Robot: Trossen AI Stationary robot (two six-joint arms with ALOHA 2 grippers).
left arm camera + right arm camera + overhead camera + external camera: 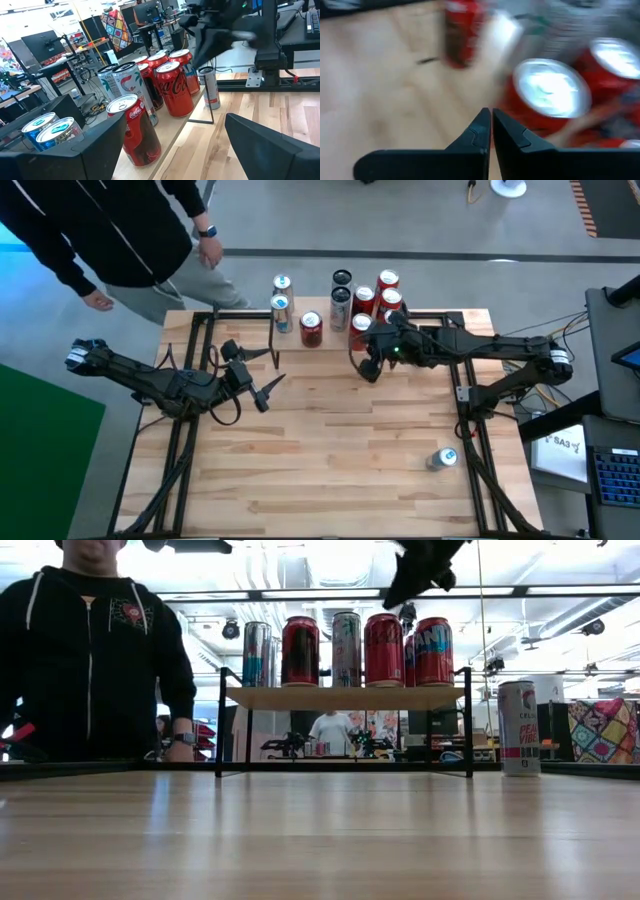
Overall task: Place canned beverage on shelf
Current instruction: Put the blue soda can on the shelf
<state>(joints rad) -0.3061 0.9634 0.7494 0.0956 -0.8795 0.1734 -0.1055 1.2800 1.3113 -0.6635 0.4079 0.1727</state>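
Overhead looks straight down, low view level across; both share the shelf (345, 697).

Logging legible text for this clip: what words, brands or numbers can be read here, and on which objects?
"Coca-Cola" script, partly readable: the red cans on the wooden-topped black-legged shelf, left wrist view.
"PEACH VIBE", roughly: the white can with a red band standing on the table beside the shelf, low view; the small word above it is partly readable as "CELS".
Large white letters on the rightmost red can: too partial to read.
Other can labels: too small or blurred.
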